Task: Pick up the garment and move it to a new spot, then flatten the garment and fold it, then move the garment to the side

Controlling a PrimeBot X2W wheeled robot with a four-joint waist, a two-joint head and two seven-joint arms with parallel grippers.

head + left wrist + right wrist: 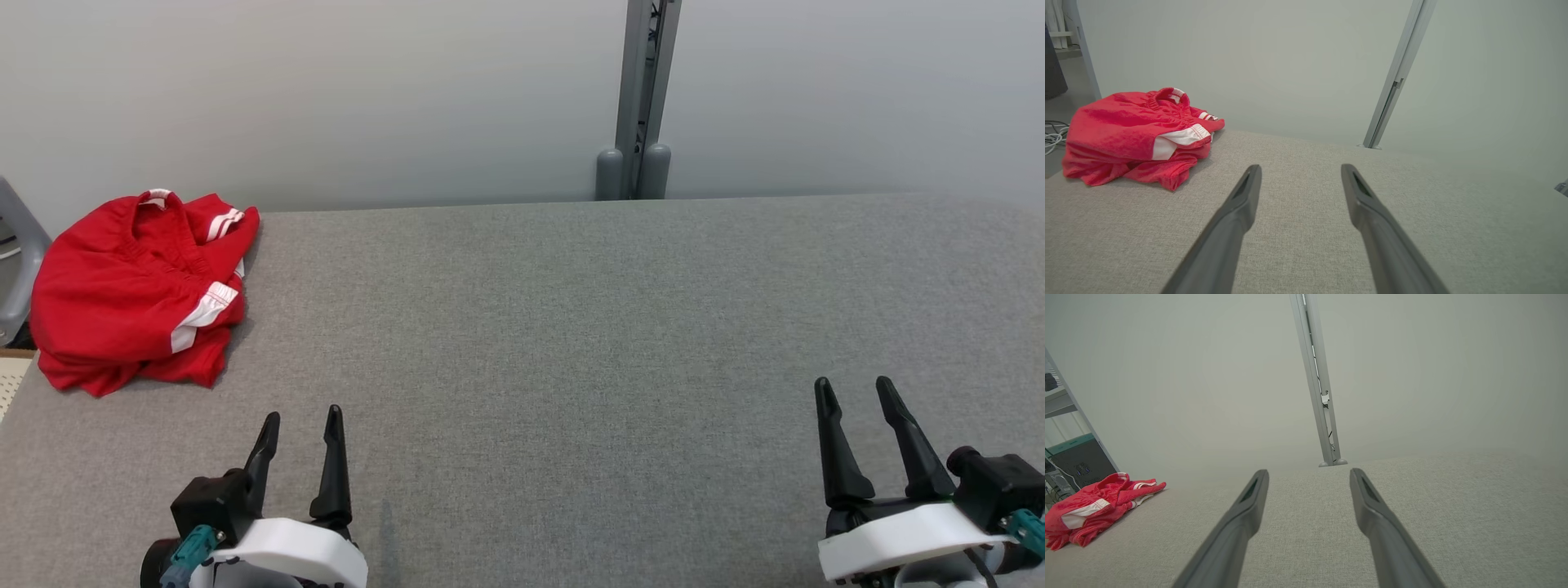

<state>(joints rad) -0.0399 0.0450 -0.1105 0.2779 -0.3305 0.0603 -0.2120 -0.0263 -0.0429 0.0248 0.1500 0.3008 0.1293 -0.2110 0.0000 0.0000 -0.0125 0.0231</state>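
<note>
garment [135,286] heap, lower folds hidden

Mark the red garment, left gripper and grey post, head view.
red garment [122,278], head view, middle of the bunched cloth
left gripper [302,413], head view, midway between its fingertips
grey post [645,98], head view, its upright shaft

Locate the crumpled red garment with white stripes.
In the head view the red garment lies bunched at the far left edge of the grey fabric-covered table, ahead of the left gripper, untouched.
</note>
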